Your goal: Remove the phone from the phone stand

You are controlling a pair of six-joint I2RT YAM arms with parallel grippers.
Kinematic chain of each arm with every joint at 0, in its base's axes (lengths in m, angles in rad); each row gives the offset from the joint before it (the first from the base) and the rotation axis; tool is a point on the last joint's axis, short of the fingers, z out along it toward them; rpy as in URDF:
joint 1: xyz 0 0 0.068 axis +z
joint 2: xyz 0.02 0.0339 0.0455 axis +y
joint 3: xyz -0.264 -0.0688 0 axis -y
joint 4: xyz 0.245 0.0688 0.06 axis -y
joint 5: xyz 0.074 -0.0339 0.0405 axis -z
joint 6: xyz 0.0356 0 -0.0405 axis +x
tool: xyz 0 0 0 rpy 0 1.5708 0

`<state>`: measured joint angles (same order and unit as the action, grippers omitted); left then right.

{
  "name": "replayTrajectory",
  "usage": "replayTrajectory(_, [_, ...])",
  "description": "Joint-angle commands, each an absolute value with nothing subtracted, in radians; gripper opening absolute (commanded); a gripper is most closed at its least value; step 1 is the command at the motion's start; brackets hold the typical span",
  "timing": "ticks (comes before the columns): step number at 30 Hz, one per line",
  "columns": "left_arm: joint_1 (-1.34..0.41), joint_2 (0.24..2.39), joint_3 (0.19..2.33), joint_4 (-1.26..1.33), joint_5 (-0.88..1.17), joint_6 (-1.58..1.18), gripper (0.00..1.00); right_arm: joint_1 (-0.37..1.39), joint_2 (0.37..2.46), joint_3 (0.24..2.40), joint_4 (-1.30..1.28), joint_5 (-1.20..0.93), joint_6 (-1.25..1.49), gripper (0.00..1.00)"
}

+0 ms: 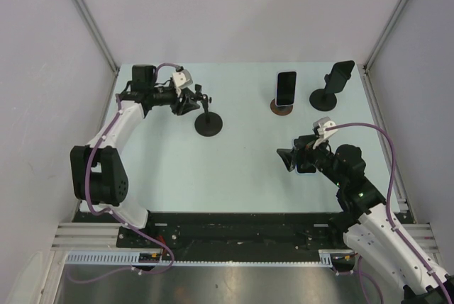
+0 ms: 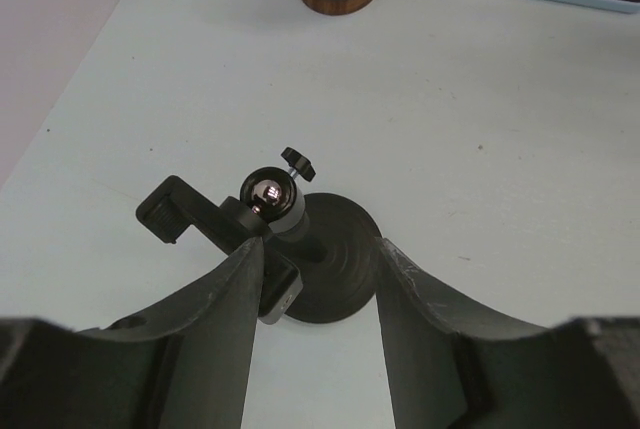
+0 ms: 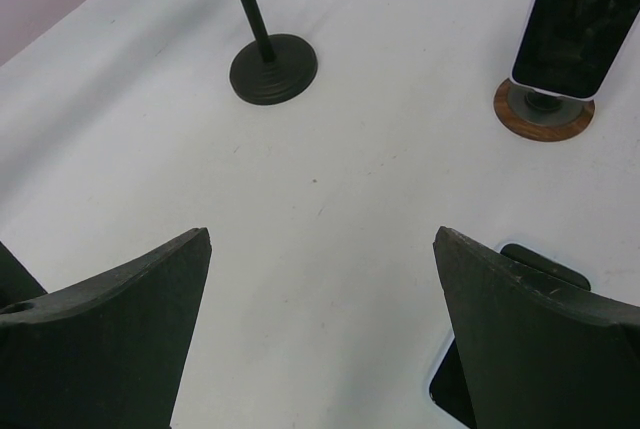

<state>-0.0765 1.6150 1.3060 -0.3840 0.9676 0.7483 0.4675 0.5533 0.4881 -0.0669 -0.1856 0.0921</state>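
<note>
A pale green surface [image 1: 241, 169] sits boxed by plain white walls [image 1: 234, 6] left, far and right, under even light.

On the pale table [image 1: 234, 176], the phone [image 1: 286, 87] stands upright near the back edge, screen dark and rim light, seated in a phone stand [image 1: 281, 109] with a round brown base. To its right, well apart, a second black stand [image 1: 325, 99] on a round foot carries a tilted dark slab [image 1: 342, 72]. At back left, the left gripper [image 1: 190, 100] sits at the head of a black stand [image 1: 209, 125], whose thin post rises from a round base; its finger spacing cannot be read here. The right gripper [image 1: 296, 161] hovers well above the table's right half, in front of the phone, fingers spread.
</note>
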Motion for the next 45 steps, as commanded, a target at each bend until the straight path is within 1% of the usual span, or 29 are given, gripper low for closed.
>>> replayTrajectory(1, [-0.083,1.582,1.286,-0.397,0.965,0.724,0.52,0.474,0.541,0.482,-0.017,-0.202,0.081,0.99])
replayTrajectory(12, [-0.092,1.586,1.269,-0.402,0.822,0.719,0.53,0.476,0.54,0.476,-0.012,-0.201,0.084,0.99])
replayTrajectory(17, [-0.092,1.591,1.292,-0.402,0.816,0.707,0.7,0.476,0.542,0.472,-0.011,-0.198,0.083,0.99])
replayTrajectory(19, [-0.094,1.58,1.299,-0.403,0.841,0.706,0.74,0.476,0.543,0.472,-0.011,-0.196,0.084,0.99])
replayTrajectory(21, [-0.092,1.569,1.312,-0.403,0.859,0.707,0.75,0.477,0.543,0.472,-0.011,-0.198,0.083,0.99])
replayTrajectory(24, [-0.092,1.568,1.322,-0.403,0.874,0.7,0.74,0.477,0.542,0.471,-0.011,-0.196,0.084,0.99])
replayTrajectory(28, [-0.1,1.556,1.313,-0.403,0.917,0.67,0.68,0.477,0.545,0.468,-0.011,-0.196,0.084,0.99])
replayTrajectory(32, [-0.141,1.5,1.284,-0.403,0.959,0.646,0.66,0.477,0.548,0.468,-0.011,-0.195,0.083,0.99])
replayTrajectory(36, [-0.173,1.447,1.279,-0.403,0.965,0.629,0.67,0.476,0.545,0.469,-0.011,-0.198,0.081,0.99])
replayTrajectory(39, [-0.163,1.418,1.292,-0.403,0.902,0.644,0.73,0.477,0.542,0.468,-0.011,-0.199,0.083,0.99])
replayTrajectory(40, [-0.157,1.416,1.296,-0.402,0.879,0.653,0.77,0.477,0.54,0.469,-0.009,-0.201,0.083,0.99])
replayTrajectory(41, [-0.149,1.419,1.307,-0.402,0.843,0.664,0.79,0.476,0.54,0.468,-0.012,-0.201,0.081,0.99])
replayTrajectory(45, [-0.08,1.488,1.351,-0.402,0.856,0.689,0.84,0.476,0.54,0.468,-0.011,-0.204,0.083,0.99])
